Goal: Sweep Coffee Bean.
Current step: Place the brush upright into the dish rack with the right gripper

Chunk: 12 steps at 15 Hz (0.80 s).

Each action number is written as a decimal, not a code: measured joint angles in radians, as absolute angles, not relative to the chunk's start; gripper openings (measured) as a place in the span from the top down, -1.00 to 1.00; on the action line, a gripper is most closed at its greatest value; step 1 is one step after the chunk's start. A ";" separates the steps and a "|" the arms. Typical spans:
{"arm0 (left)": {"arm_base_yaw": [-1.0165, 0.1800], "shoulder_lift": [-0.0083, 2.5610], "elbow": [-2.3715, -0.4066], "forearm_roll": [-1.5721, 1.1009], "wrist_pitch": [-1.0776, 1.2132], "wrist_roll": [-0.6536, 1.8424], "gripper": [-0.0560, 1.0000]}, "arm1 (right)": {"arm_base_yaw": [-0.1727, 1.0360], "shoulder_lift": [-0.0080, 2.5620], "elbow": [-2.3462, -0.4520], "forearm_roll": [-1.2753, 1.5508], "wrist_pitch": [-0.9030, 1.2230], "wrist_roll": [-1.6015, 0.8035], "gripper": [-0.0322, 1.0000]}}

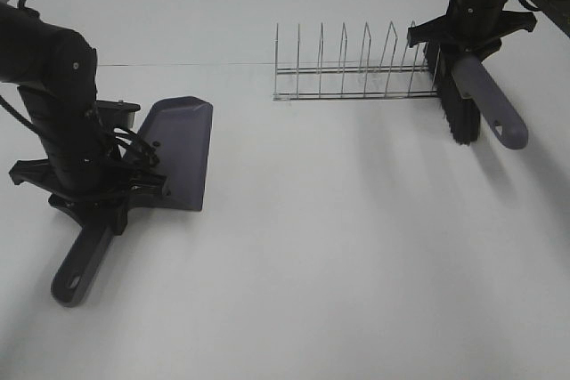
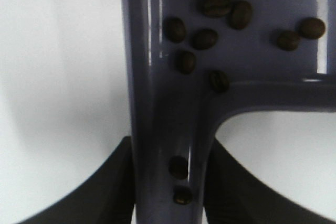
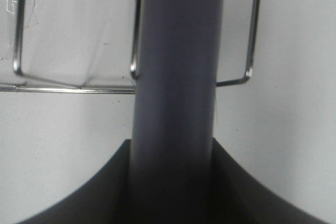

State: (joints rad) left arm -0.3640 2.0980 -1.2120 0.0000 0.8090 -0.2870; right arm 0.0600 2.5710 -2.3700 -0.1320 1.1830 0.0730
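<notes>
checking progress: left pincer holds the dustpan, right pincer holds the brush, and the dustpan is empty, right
Not empty: the left wrist view shows coffee beans lying in the dustpan. The left pincer does hold it and the right pincer the brush.

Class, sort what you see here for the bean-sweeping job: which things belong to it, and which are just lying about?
Belong to the job:
dustpan, held by the left gripper
coffee beans, lying in the dustpan
brush, held by the right gripper

wire rack, next to the brush
</notes>
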 joint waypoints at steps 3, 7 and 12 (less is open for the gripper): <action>-0.364 2.098 -1.212 0.000 0.809 -0.287 0.29 | 0.060 2.571 -2.370 -0.133 1.180 0.079 0.43; -0.364 2.098 -1.212 0.000 0.811 -0.287 0.29 | 0.060 2.573 -2.370 -0.131 1.179 0.103 0.08; -0.364 2.098 -1.212 0.000 0.811 -0.287 0.29 | 0.060 2.543 -2.373 -0.131 1.180 0.103 -0.41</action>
